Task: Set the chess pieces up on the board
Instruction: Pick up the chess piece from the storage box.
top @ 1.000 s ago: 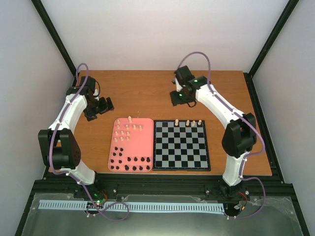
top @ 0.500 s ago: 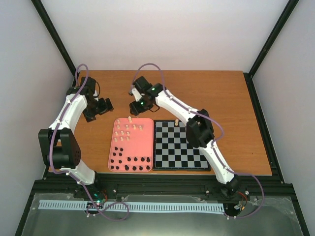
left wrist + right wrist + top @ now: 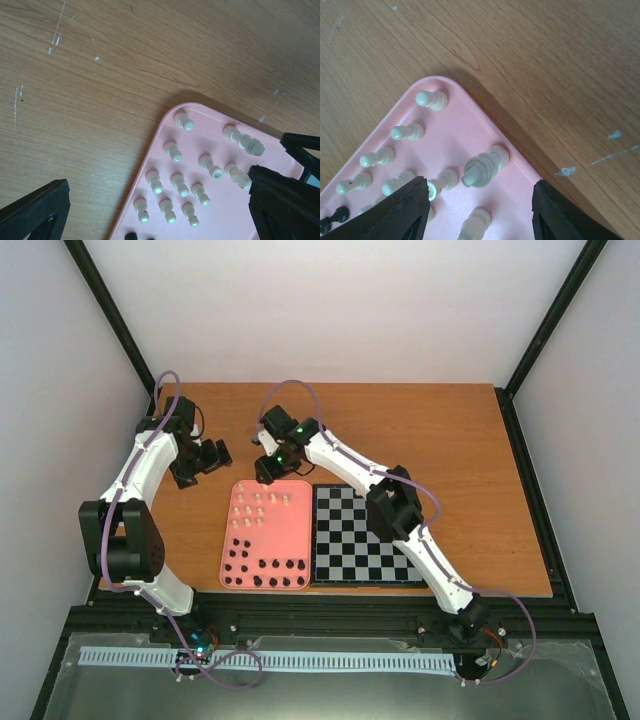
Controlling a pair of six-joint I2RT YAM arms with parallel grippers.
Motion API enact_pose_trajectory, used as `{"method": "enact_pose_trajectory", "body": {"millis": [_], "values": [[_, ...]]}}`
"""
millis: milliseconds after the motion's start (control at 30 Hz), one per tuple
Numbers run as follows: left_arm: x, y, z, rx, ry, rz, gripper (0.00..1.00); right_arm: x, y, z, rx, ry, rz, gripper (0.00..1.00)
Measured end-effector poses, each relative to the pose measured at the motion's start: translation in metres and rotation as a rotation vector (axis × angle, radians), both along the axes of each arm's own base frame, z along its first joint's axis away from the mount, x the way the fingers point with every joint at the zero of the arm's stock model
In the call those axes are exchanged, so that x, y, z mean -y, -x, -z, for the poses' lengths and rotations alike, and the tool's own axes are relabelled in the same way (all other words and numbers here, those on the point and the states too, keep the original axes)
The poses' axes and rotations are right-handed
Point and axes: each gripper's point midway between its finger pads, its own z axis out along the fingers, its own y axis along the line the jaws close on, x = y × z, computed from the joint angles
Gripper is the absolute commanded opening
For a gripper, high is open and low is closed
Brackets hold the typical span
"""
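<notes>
Cream chess pieces stand in the far half of a pink tray, black pieces in its near half. The board lies right of the tray, its far part hidden by my right arm. My right gripper is open over the tray's far edge. In the right wrist view its open gripper has a finger on each side of a tall cream piece by the tray's far edge, not touching it. My left gripper is open and empty, left of the tray; in the left wrist view it looks down on several cream pieces.
Bare wooden table lies behind and right of the board. Black frame posts and pale walls enclose the table. My right arm's elbow hangs over the board's far side. Pawns stand close to the tall piece.
My right arm has swung left from beyond the board's far edge to the pink tray's far edge, now covering the board's back row. The left arm has stayed put.
</notes>
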Motion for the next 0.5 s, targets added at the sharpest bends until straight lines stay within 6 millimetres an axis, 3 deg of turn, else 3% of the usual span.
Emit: {"method": "enact_pose_trajectory", "body": {"millis": [233, 500], "values": [[0.001, 0.000, 0.000, 0.000, 0.008, 0.002, 1.00, -0.002, -0.003, 0.024, -0.020, 0.021, 0.007, 0.50], [0.004, 0.000, -0.001, 0.001, 0.020, 0.005, 1.00, -0.009, -0.004, 0.022, -0.011, 0.007, 0.007, 0.42]]}}
